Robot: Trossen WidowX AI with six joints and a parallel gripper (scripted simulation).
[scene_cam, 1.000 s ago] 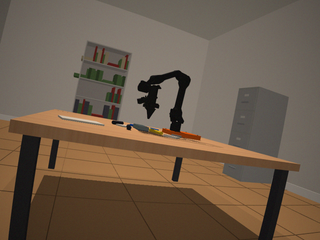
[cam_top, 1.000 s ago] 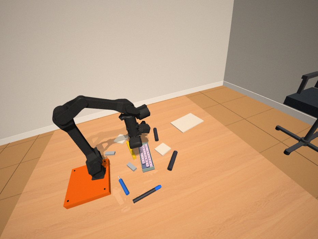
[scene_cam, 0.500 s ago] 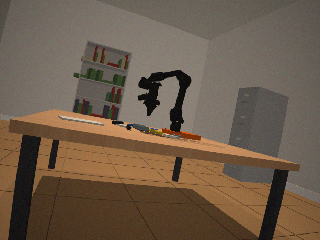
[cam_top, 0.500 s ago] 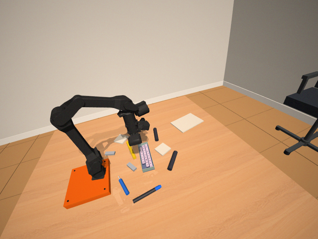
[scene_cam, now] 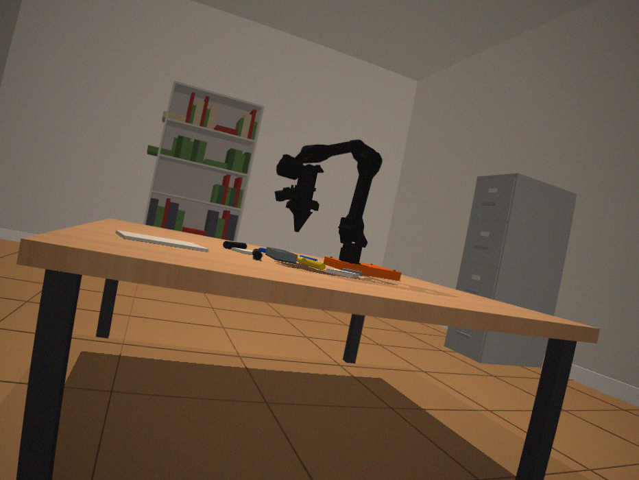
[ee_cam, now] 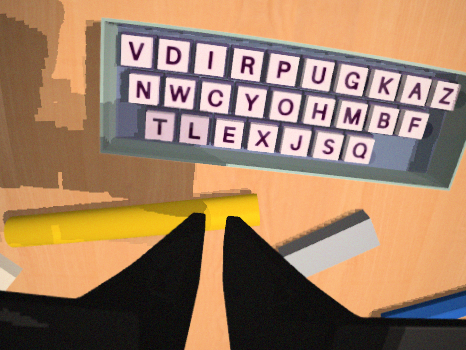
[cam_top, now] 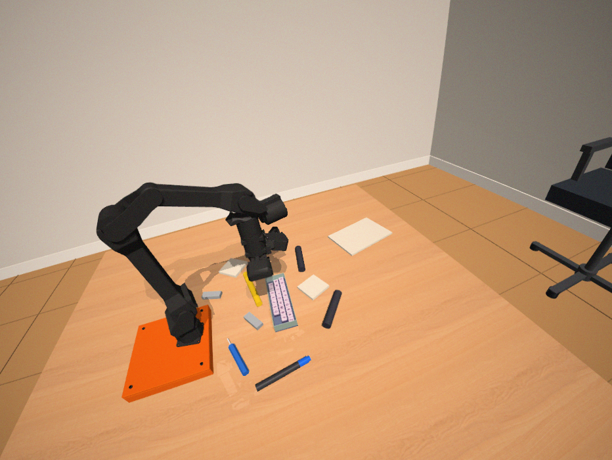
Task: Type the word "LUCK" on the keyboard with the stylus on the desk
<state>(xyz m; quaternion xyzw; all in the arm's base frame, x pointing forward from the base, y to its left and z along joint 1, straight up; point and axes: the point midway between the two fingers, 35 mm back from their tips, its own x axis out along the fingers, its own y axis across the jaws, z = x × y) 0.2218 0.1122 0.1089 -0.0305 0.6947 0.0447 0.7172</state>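
Observation:
The yellow stylus lies flat on the desk, just left of the keyboard. The keyboard is a small teal-framed board with white letter keys. In the wrist view L sits in the bottom row, C in the middle row, and U and K in the top row. My gripper hangs well above the desk, over the stylus's end nearest the keyboard. Its fingers are almost together with only a narrow gap, and nothing is between them.
Grey blocks, a blue screwdriver, a black marker, two dark cylinders and cream pads lie around the keyboard. The arm stands on an orange base.

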